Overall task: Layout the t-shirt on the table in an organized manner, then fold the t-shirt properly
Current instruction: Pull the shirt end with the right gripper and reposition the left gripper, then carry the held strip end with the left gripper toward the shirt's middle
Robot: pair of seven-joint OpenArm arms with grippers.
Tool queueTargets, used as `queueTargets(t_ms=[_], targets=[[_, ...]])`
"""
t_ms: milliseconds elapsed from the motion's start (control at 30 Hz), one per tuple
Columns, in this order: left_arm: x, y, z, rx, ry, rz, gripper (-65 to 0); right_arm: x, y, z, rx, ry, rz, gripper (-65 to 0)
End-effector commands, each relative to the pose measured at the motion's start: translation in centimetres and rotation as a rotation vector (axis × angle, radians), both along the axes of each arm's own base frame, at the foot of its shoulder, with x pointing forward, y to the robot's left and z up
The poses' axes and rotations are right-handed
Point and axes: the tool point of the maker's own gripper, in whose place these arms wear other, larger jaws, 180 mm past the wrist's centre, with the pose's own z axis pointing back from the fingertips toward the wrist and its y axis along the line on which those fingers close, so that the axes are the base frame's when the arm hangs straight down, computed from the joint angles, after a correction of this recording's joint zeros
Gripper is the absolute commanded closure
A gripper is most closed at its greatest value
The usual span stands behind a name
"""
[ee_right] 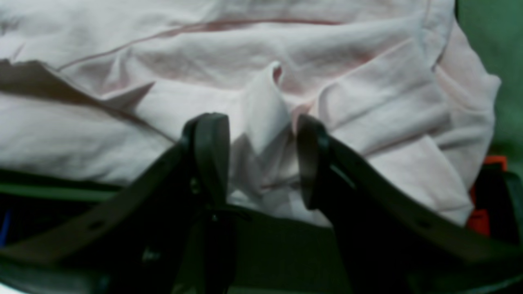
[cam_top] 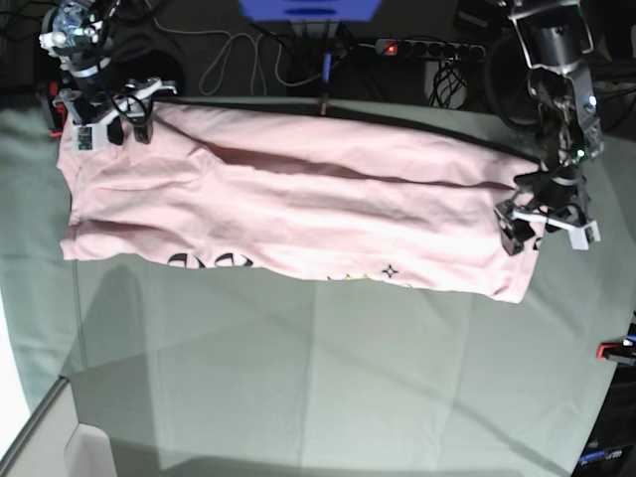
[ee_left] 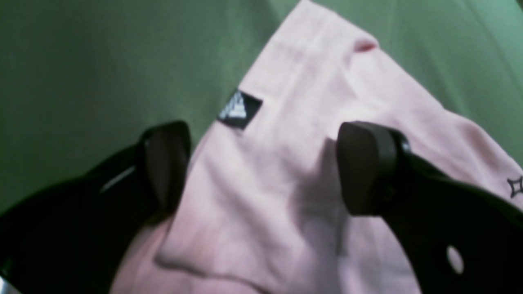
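The pale pink t-shirt [cam_top: 288,204] lies as a long folded band across the far part of the table [cam_top: 318,378], with black lettering showing along its near edge. My left gripper [cam_top: 527,227] is down at the shirt's right end. In its wrist view the left gripper [ee_left: 265,163] is open wide at the t-shirt [ee_left: 286,122], beside a small black label [ee_left: 239,108]. My right gripper [cam_top: 117,127] is at the far left corner. Up close, the right gripper [ee_right: 259,157] is open, and a raised pinch of the t-shirt [ee_right: 265,106] stands loose between its fingers.
A red clamp [ee_right: 486,192] sits at the table edge near my right gripper, and another red clamp [cam_top: 611,350] is at the right edge. Behind the table lie a power strip [cam_top: 427,47] and cables [cam_top: 238,50]. Grey-green table cloth [ee_left: 81,61] borders the shirt.
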Motion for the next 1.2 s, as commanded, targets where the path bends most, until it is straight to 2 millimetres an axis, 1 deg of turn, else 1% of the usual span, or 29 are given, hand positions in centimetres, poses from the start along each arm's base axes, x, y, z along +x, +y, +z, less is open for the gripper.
queueTargets(t_ms=[0, 167, 233, 300, 333, 400, 467, 500, 533, 567, 633, 733, 867, 933, 1033, 1100, 1167], targets=[[0.5, 0.2, 0.6, 0.006, -0.017, -0.005, -54.1, 0.5, -0.1, 0.9, -0.002, -0.039, 0.000, -27.3], [0.5, 0.0, 0.4, 0.006, -0.009, -0.014, -53.2, 0.5, -0.3, 0.9, -0.005, -0.040, -0.002, -27.3], [0.3, 0.0, 0.1, 0.006, 0.001, -0.014, -47.5, 0.5, -0.4, 0.9, -0.007, -0.040, -0.002, -27.3], [-0.5, 0.0, -1.1, -0.002, 0.036, -0.011, -36.9, 0.5, -0.4, 1.0, -0.007, -0.041, -0.002, -27.3], [-0.7, -0.1, -1.5, -0.007, 0.048, -0.008, -30.6, 0.6, -0.3, 1.0, -0.007, -0.041, -0.001, -27.3], [-0.7, -0.1, -1.8, -0.011, 0.056, -0.006, -17.4, 0.6, -0.4, 1.0, -0.008, -0.041, 0.000, -27.3], [-0.7, 0.0, -1.8, -0.011, 0.056, -0.003, -6.1, 0.6, -0.3, 1.0, -0.007, -0.042, 0.001, -27.3], [-0.6, 0.0, -1.7, -0.009, 0.052, -0.004, -1.4, 0.6, -0.3, 1.0, -0.007, -0.042, 0.001, -27.3], [-0.7, 0.0, -1.7, -0.010, 0.051, -0.005, 0.0, 0.6, -0.3, 1.0, -0.007, -0.042, 0.001, -27.3], [-0.5, 0.0, -1.5, -0.013, 0.045, -0.002, 0.0, 0.6, -0.3, 1.0, -0.006, -0.042, 0.002, -27.3], [-0.1, 0.1, -0.6, -0.001, 0.019, -0.006, -1.0, 0.6, -0.3, 0.9, -0.005, -0.041, 0.002, -27.3], [0.6, 0.0, 1.9, 0.034, -0.046, -0.026, -0.9, 0.6, -0.3, 0.9, -0.005, -0.041, 0.002, -27.3], [1.1, -0.9, 5.6, 0.085, -0.140, -0.065, -0.9, 0.6, -0.3, 0.9, -0.005, -0.041, 0.002, -27.3], [1.1, -1.9, 7.0, 0.094, -0.178, -0.078, -0.9, 0.7, -0.3, 0.9, -0.005, -0.042, 0.002, -27.3], [0.7, -2.8, 8.6, 0.109, -0.216, -0.095, -0.9, 1.2, -0.4, 1.2, -0.008, -0.055, -0.002, -27.3], [0.5, -4.6, 8.8, 0.095, -0.226, -0.126, -0.9, 1.3, -0.5, 1.1, -0.008, -0.056, -0.004, -27.3], [0.5, -7.0, 8.9, 0.084, -0.232, -0.185, -0.9, 1.3, -0.5, 1.2, -0.008, -0.058, -0.005, -27.3]])
